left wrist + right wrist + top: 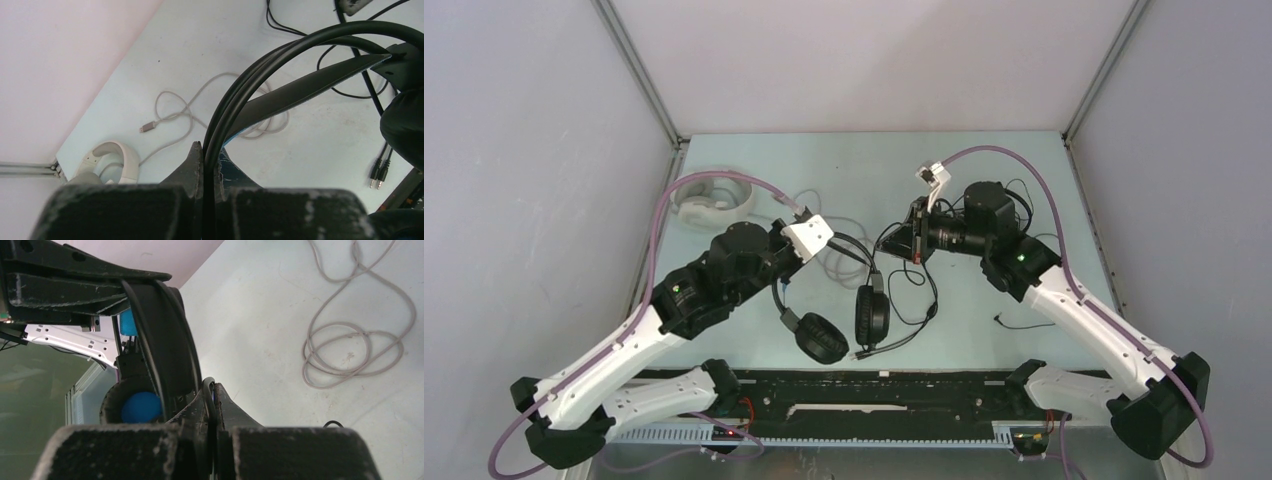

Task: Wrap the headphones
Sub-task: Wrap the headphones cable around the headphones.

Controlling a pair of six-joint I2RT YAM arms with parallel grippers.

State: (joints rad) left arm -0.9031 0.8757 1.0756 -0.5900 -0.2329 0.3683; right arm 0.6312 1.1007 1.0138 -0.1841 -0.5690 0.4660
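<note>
**Both tools pinched on the black pair, mid-bench**

My left tool (207, 150) is pressed together on the thin black headband (310, 85) of the black over-ear headphones (871, 315), the pair with blue inside the cups. They hang from that pinch over the middle of the pale bench (984, 170), cups toward the near edge. I cannot tell whether the cups touch the surface.

My right tool (212, 390) is pinched on the thin black cord (929, 300), which loops loosely off the nearer cup. The bulky white over-ear headphones (714, 200) lie in the far left corner, their grey cable (350, 340) sprawled in loose coils beside them.

I judge the band springy and smooth, so it may twist in my grip while the heavier padded cups swing beneath it. Its crown is the steadiest hold. The cord is limp and light and will slide through a loose pinch. I would hold it close to the cup to keep the loops short, and I would not tug where it enters the cup.
</note>
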